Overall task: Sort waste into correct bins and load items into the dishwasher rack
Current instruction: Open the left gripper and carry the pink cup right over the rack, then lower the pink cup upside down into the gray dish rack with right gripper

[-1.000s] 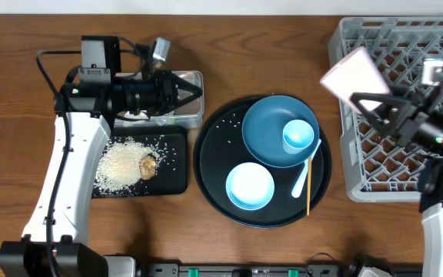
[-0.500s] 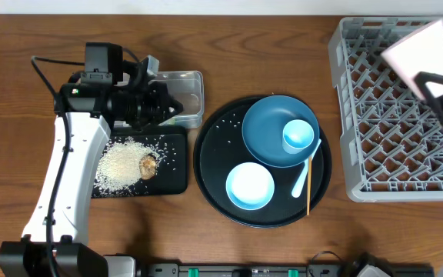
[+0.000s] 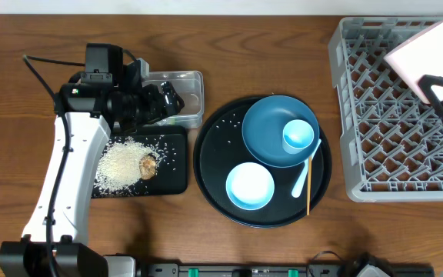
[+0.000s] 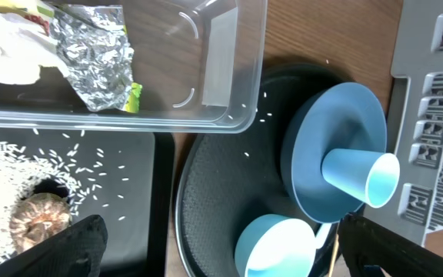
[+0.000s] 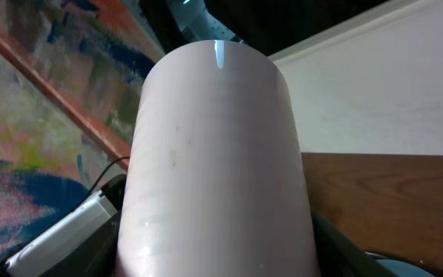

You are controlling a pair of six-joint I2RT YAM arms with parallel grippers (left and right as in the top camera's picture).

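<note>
My left gripper (image 4: 221,258) is open above the clear tub (image 3: 193,83), where a crumpled silver wrapper (image 4: 91,54) and a yellow-green packet (image 4: 133,95) lie. Rice (image 3: 120,161) and a brown lump (image 3: 148,165) sit in the black rectangular tray (image 3: 174,175). My right gripper (image 3: 438,83) is shut on the pinkish-white cup (image 3: 425,48), tilted over the far right of the grey rack (image 3: 383,138). The cup (image 5: 214,154) fills the right wrist view. A dark blue plate (image 3: 266,123) carries a light blue cup (image 3: 298,135), next to a light blue bowl (image 3: 250,185), a spoon (image 3: 303,177) and a chopstick (image 3: 309,196).
The dishes rest on a large round black tray (image 3: 210,165) mid-table, with stray rice grains scattered on it. The left arm's white link (image 3: 64,177) runs along the left side. The rack takes up the right edge of the table.
The left jaws have gone from shut to open over the tub, and the arm pulled back slightly. The right arm carried the pinkish-white cup from the rack's left edge to its far right.
</note>
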